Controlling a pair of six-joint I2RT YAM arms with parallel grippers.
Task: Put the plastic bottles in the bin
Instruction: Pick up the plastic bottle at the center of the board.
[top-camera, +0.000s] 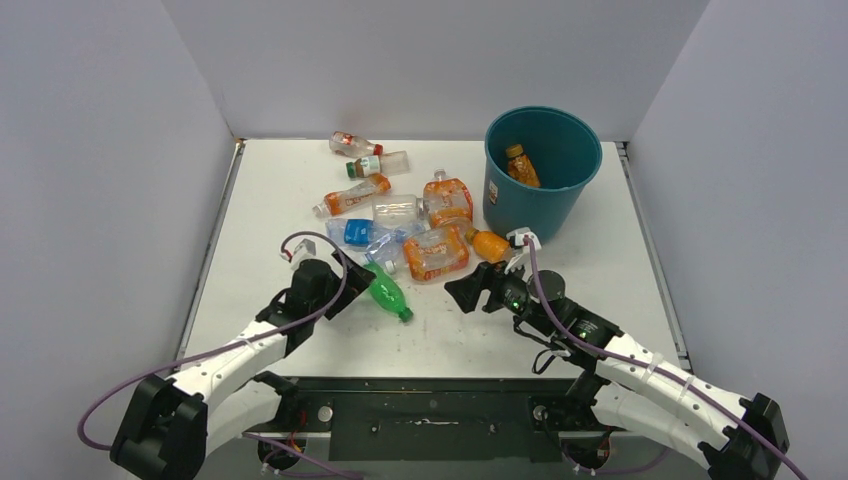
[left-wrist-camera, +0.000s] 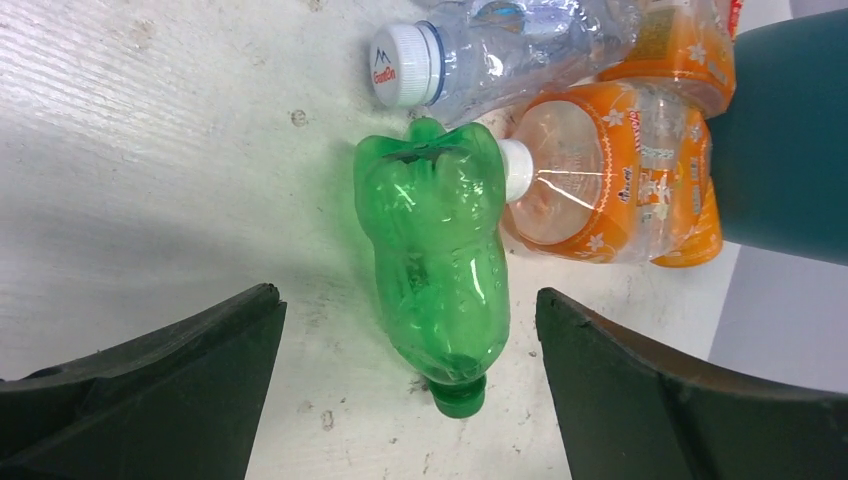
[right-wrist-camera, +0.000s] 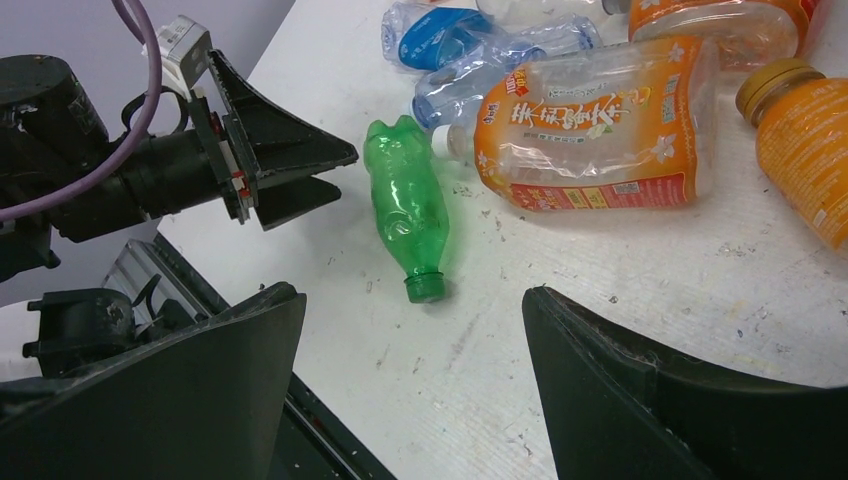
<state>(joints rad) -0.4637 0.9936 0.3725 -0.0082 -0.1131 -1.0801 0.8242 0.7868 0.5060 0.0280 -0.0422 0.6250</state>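
1. White surface (top-camera: 280, 190): it carries nearly all the work not yet done. About ten plastic bottles (top-camera: 400, 210) lie on it, most in a loose heap at the middle, to the left of the bin.
2. Teal bin (top-camera: 535, 205): it stands upright at the far right of the surface, with a single orange bottle (top-camera: 521, 166) visible inside. By my reading that is one in and the great bulk to go.
3. Left tool (right-wrist-camera: 340, 172): its jaws are spread wide and low over the surface, both still short of the green bottle (left-wrist-camera: 440, 270), touching neither flank. No grip is made.
4. Right tool (right-wrist-camera: 410, 300): its jaws are likewise spread and hold nothing. It hovers at the near edge of the heap, facing the left tool.
5. Green bottle: crushed, it lies on its side at the near edge of the heap, its base just beside the white cap of an orange-labelled bottle (left-wrist-camera: 600, 180). It looks the next candidate, and the task seems at an early stage.
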